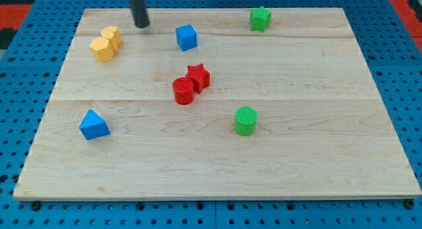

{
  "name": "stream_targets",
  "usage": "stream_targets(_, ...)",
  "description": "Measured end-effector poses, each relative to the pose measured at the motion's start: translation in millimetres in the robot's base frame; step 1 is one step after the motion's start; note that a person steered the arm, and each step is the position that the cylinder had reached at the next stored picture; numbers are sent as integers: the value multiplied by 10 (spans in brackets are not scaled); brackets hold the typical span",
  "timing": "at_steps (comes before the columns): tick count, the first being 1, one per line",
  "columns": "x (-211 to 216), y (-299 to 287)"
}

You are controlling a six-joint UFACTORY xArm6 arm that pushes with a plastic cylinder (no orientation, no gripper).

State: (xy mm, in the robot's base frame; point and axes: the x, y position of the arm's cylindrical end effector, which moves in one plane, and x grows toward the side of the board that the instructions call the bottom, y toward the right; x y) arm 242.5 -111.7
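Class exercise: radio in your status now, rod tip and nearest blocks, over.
My tip at view's top, touching nothing. Two yellow blocks to its left, blue cube to its right.

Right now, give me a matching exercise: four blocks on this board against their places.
Blocks:
1. green star
2. blue triangular block
3. red cylinder
4. green cylinder

Places:
A. touching the red star near the middle
B. the view's top right
C. the view's lower left
D. below and right of the red pair

Pairs: 1-B, 2-C, 3-A, 4-D.

My tip stands between the yellow blocks and the blue cube.
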Motion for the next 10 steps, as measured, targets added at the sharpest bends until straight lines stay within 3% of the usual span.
stream_targets(1, 42, 841)
stream_targets(2, 561, 772)
stream_targets(4, 819, -81)
stream_targets(5, 1050, -148)
stream_targets(6, 1500, -396)
stream_targets(8, 1350, -766)
stream_targets(10, 2108, -744)
